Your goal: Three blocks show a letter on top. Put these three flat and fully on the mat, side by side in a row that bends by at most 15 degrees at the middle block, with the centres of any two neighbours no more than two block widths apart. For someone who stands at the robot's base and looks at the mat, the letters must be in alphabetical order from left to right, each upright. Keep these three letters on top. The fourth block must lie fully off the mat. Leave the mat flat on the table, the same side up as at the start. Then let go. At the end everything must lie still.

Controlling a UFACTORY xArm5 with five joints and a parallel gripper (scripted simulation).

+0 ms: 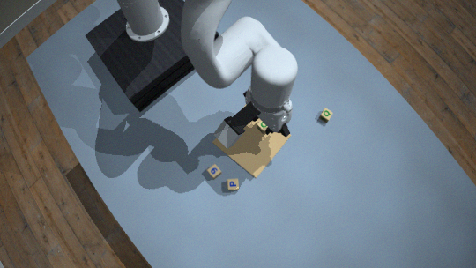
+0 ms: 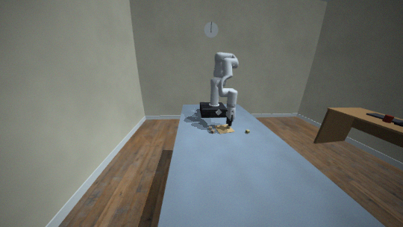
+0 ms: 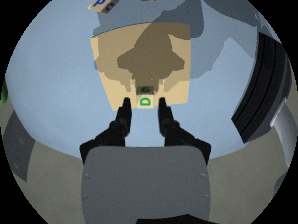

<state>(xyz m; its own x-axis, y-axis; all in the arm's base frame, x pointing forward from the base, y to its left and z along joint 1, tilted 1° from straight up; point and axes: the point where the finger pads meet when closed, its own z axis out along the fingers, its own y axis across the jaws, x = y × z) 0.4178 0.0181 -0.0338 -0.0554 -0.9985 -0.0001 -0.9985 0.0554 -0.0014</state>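
One D block [image 1: 262, 126] [image 3: 145, 101] stands on the mat [image 1: 256, 167] [image 2: 223, 131] [image 3: 106, 75], near its edge, between the parted fingers of the empty pincer [image 1: 263, 129] [image 2: 229, 123] [image 3: 144, 105]; we judge that withdrawal should run straight up, clearing both sides.
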